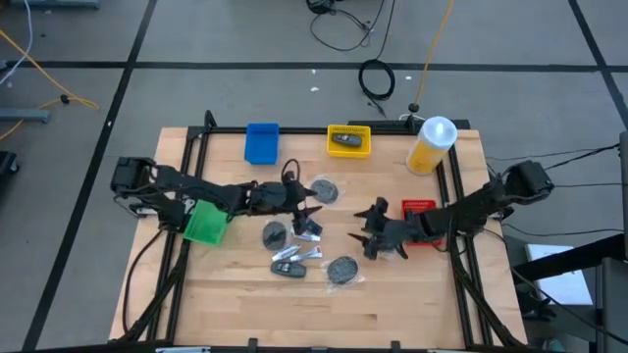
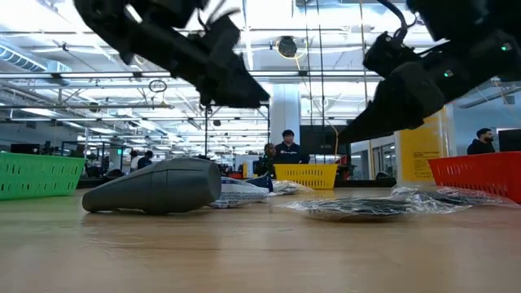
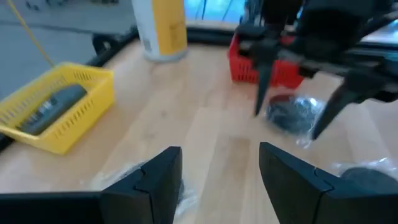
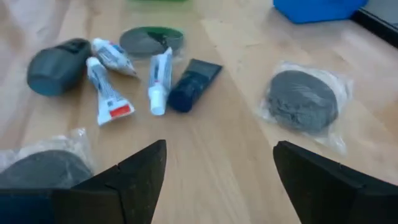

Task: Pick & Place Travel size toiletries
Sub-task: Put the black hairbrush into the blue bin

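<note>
Mid-table, the left gripper (image 1: 307, 209) hovers with fingers spread and empty over the cluster of travel size toiletries (image 1: 294, 253): slim white tubes (image 4: 106, 93), a dark tube (image 4: 189, 84), a grey oblong bottle (image 4: 55, 65) and wrapped grey discs (image 4: 303, 99). Across from it, the right gripper (image 1: 378, 233) hangs just beside the red tray (image 1: 420, 209), fingers wide apart, holding nothing. One more dark item lies inside the yellow tray (image 3: 59, 115).
</note>
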Tool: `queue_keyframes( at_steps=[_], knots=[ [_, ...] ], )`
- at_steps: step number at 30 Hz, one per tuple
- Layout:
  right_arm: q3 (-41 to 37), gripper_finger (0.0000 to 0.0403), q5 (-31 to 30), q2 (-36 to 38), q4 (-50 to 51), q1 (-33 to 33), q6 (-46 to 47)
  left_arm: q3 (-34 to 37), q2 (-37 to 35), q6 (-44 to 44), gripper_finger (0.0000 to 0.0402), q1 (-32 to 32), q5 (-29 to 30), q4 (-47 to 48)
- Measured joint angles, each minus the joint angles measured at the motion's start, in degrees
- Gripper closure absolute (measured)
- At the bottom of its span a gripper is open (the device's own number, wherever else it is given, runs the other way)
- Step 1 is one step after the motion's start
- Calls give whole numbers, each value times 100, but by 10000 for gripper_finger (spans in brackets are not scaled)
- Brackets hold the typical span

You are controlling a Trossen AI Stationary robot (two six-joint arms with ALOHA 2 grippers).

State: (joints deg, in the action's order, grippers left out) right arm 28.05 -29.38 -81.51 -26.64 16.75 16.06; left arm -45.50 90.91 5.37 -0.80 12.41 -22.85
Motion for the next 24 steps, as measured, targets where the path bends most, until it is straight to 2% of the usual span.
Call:
queue_keyframes(
  at_steps=[3,7,14,17,24],
  knots=[
    [0,127,-396,-109,-21,351,169,-185,372,45,192,-210,-18,43],
    [-2,134,-795,-210,-25,574,451,-412,969,-337,192,-319,-63,93],
    [-2,145,-967,-210,-166,660,687,-757,1664,-507,192,-529,-58,35],
    [-2,147,-985,-210,-214,658,708,-880,1816,-425,192,-624,-69,27],
    [-2,148,-990,-210,-267,652,938,-979,1720,224,179,-983,-682,571]
  ],
)
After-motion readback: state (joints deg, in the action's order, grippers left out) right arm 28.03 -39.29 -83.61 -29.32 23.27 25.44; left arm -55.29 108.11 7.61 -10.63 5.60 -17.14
